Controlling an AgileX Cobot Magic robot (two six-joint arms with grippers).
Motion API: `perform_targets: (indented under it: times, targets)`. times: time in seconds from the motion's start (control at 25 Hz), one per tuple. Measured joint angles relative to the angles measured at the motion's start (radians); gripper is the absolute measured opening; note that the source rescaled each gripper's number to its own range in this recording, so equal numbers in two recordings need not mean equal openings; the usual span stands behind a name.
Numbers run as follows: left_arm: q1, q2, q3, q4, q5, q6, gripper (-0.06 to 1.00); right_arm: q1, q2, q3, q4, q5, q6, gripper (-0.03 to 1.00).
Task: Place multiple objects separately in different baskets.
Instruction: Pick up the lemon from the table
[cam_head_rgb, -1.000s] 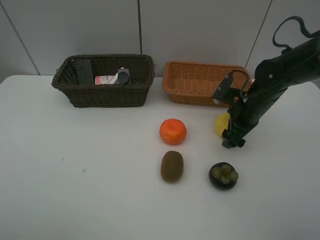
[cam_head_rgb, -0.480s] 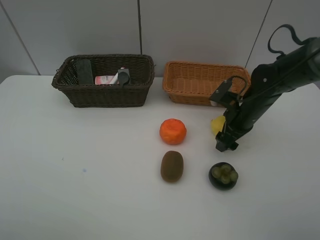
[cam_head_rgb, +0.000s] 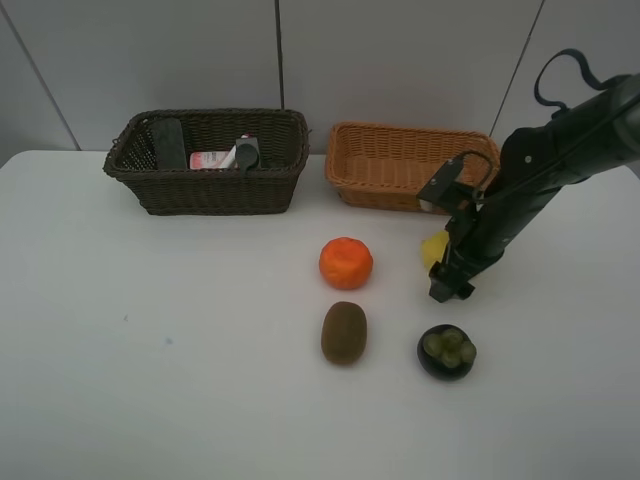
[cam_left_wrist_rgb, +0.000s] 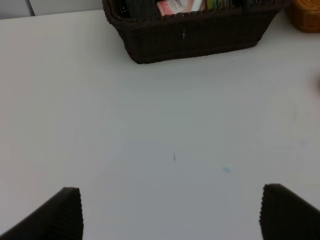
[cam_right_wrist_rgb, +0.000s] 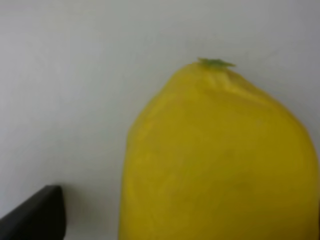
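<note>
right claw (cam_head_rgb: 447, 284): down at the worktop (cam_head_rgb: 150, 380), right of centre. The wrist view shows one finger (cam_right_wrist_rgb: 35, 216) with a gap to the lemon (cam_right_wrist_rgb: 220, 160); the other finger is out of view, so I cannot tell how wide it is.
lemon: on the worktop beside the claw's left, partly hidden by the arm, just in front of the tan basket (cam_head_rgb: 410, 165).
left claw (cam_left_wrist_rgb: 175, 214): spread wide over bare worktop, nothing between the tips.
room: orange (cam_head_rgb: 346, 263) near the lemon's left; mangosteen (cam_head_rgb: 447, 351) near the claw, toward the front edge; kiwi (cam_head_rgb: 344, 332) in front of the orange. Left half and front edge are bare.
baskets: both along the back edge. The dark basket (cam_head_rgb: 207, 175) toward the back-left corner holds the pink bottle (cam_head_rgb: 212, 159) and dark items.
change: the claw has gone lower and further left than 1.0 s ago, and the lemon sits slightly further left. Barely any change since 0.5 s ago.
</note>
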Motion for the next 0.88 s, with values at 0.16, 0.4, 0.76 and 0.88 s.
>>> perform_targets:
  times: [0.16, 0.4, 0.76, 0.88]
  targets:
    - [0.000, 0.000, 0.000, 0.000, 0.000, 0.000, 0.92, 0.000, 0.000, 0.000, 0.011, -0.037, 0.000, 1.00]
    - [0.000, 0.000, 0.000, 0.000, 0.000, 0.000, 0.92, 0.000, 0.003, 0.000, 0.016, -0.059, 0.000, 0.75]
    - [0.000, 0.000, 0.000, 0.000, 0.000, 0.000, 0.92, 0.000, 0.008, 0.000, 0.016, -0.065, 0.000, 0.02]
    - [0.000, 0.000, 0.000, 0.001, 0.000, 0.000, 0.92, 0.000, 0.006, 0.000, 0.016, -0.065, 0.000, 0.02]
